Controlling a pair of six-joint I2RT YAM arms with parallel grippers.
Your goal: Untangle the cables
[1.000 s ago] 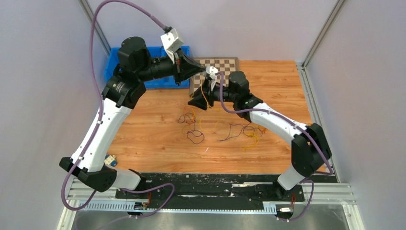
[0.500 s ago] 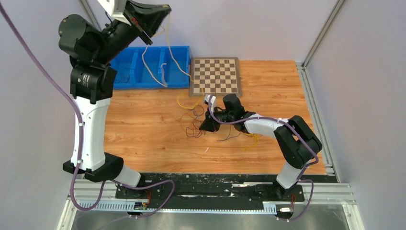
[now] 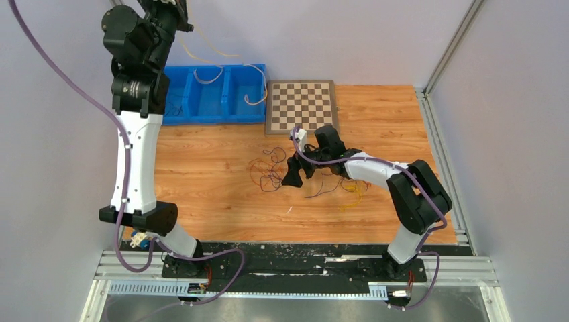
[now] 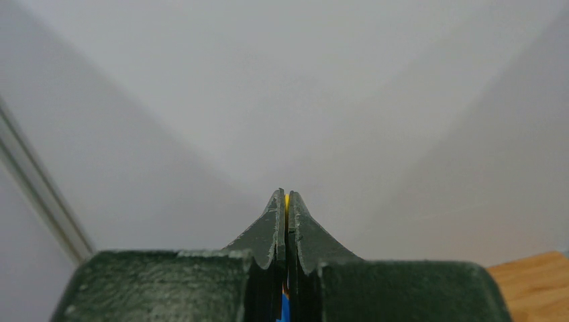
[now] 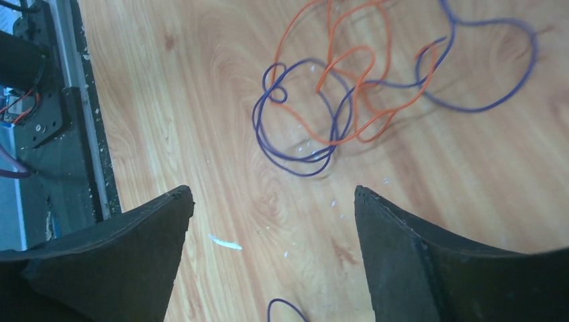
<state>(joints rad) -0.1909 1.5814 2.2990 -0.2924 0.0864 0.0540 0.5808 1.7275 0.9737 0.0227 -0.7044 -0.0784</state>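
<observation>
The cables lie as a loose tangle [image 3: 268, 171] of orange and dark purple loops on the wooden table, seen close up in the right wrist view [image 5: 335, 87]. More dark and yellow strands [image 3: 352, 191] lie to the right of it. My right gripper [image 3: 292, 178] hovers low beside the tangle, open, with only bare wood between its fingers [image 5: 268, 221]. My left arm is raised high at the back left, and its gripper [image 4: 286, 196] is shut on a yellow cable [image 4: 286, 200]. That pale yellow cable [image 3: 260, 79] hangs down over the blue bin.
A blue bin [image 3: 176, 115] with compartments stands at the back left. A chessboard [image 3: 302, 106] lies beside it at the back middle. The enclosure's grey walls stand close behind my left gripper. The black base rail [image 5: 40, 121] runs along the table's near edge.
My left arm swung higher and left, pulling the yellow cable off the table so it hangs over the bin. My right gripper opened wide and shifted slightly beside the tangle.
</observation>
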